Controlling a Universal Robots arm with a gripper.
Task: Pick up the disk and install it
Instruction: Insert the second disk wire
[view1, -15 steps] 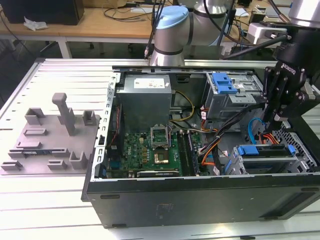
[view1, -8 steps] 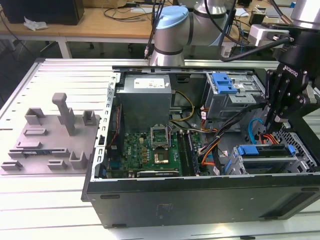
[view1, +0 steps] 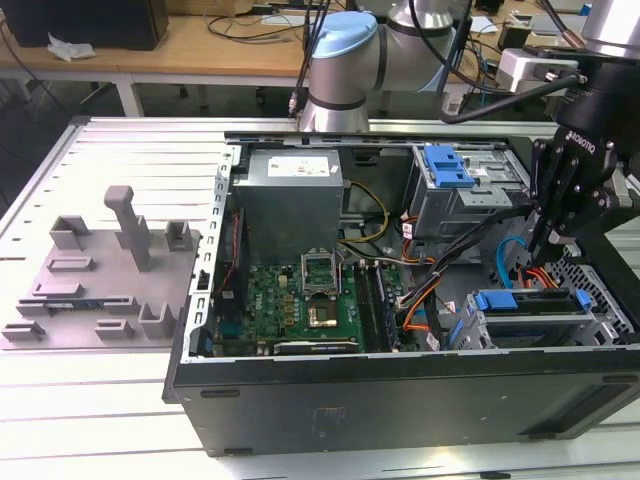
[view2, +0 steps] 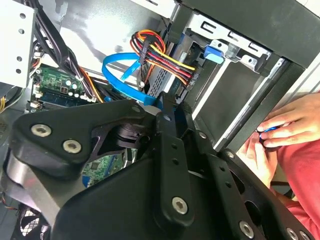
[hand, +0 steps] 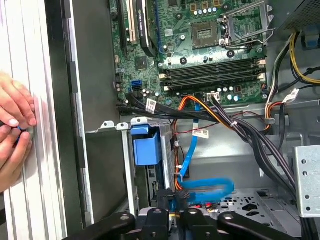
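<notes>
The pincer hangs partly closed over the computer case, at 12 o'clock from the disk.

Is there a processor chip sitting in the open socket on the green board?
No. In the first wrist view the socket on the green board stands open with only bare contacts inside.
</notes>
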